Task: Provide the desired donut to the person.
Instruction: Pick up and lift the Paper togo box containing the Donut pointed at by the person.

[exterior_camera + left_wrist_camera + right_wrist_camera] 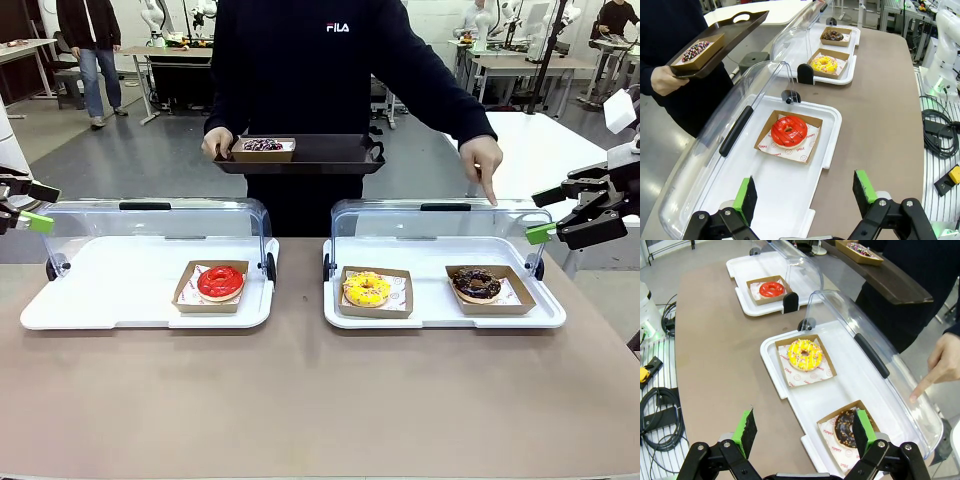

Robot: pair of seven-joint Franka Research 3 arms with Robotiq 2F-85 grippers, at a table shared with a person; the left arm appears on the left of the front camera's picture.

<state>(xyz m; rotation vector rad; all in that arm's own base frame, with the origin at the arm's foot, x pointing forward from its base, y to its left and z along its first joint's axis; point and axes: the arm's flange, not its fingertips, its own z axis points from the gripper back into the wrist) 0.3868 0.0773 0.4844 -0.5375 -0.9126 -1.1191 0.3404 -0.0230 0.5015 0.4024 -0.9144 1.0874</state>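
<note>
Person's hand points at the chocolate donut, far right of the right tray. Right claw is spread wide nearby, so I'd duck under the raised lid and pinch the box edge, not the icing. Left claw is spread too.

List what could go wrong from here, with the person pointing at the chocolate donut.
1. The person's hand points down at the raised lid just behind the chocolate donut. The open right gripper reaching in could knock finger or lid.
2. The yellow donut sits in the same white tray, so a wrong pick is possible.
3. The black tray is held one-handed and already carries a box. A hard placement might tip it.
</note>
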